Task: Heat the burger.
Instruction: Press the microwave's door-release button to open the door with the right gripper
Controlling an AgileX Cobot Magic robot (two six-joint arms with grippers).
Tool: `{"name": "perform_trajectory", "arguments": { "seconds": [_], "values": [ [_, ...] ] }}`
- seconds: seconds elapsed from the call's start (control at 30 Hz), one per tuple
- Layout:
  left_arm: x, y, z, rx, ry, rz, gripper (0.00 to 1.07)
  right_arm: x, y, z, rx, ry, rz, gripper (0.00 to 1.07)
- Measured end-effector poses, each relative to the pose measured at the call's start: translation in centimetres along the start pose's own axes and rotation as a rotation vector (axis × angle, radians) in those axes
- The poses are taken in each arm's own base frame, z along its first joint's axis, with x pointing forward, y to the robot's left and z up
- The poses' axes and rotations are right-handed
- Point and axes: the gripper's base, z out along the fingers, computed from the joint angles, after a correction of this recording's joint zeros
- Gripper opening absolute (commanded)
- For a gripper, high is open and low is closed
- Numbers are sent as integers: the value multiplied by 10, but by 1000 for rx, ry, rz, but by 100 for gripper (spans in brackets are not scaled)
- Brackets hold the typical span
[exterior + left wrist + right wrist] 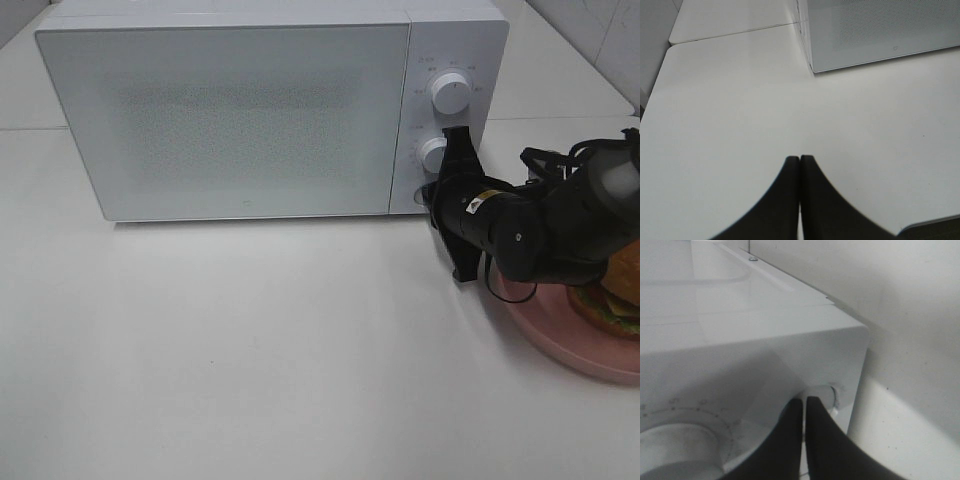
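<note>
The burger [612,302] lies on a pink plate [556,334] at the right edge of the exterior high view, largely hidden behind my right arm. A white microwave [250,120] stands at the back with its door closed. My right gripper [426,196] is shut, its tips against the bottom of the microwave's control panel. In the right wrist view this gripper [804,401] touches a small round button [824,394] below a dial [675,442]. My left gripper [800,161] is shut on nothing above bare table, out of the exterior high view.
Two white knobs [450,92] [432,152] sit on the microwave's panel. The left wrist view shows the microwave's lower corner [880,35] beyond the gripper. White table [250,350] spreads in front of the microwave.
</note>
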Motion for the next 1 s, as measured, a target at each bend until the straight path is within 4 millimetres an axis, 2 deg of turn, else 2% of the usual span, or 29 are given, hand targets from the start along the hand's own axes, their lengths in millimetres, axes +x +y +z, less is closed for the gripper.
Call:
{"name": "perform_trajectory", "arguments": {
  "seconds": [0.27, 1.0],
  "values": [
    [0, 0, 0, 0, 0, 0, 0, 1, -10, 7, -8, -10, -8, 2],
    [0, 0, 0, 0, 0, 0, 0, 6, -1, 15, 12, 0, 15, 2]
  ]
}}
